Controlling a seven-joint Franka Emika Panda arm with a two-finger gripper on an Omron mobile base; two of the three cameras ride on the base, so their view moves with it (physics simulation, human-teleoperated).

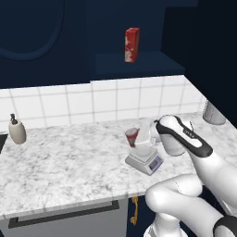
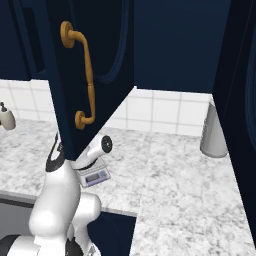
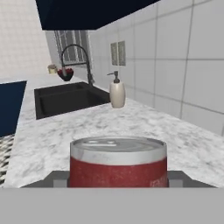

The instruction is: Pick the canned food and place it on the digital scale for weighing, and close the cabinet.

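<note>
The canned food point(image 3: 118, 162) is in the gripper above the digital scale point(image 1: 144, 160), close in front of the hand. It looks hard, smooth and maybe a bit heavy, so hold its round sides. The gripper fingers are apart, on either side of the can. The marble counter point(image 1: 65, 166) is flat. A cabinet point(image 2: 95, 75) door hangs open at 12 o'clock

The canned food point(image 3: 118, 162) looks like metal, with a dull silvery lid and rim above a matt, faintly speckled dark-red wall. Under it, the digital scale point(image 1: 144, 160) looks like smooth light-grey plastic, on a polished white-grey marbled counter point(image 1: 60, 169). Behind the counter, glossy white wall tiles point(image 1: 106, 99); above, the cabinet point(image 2: 95, 65) is smooth matt navy with a brassy handle point(image 2: 82, 75).
</note>
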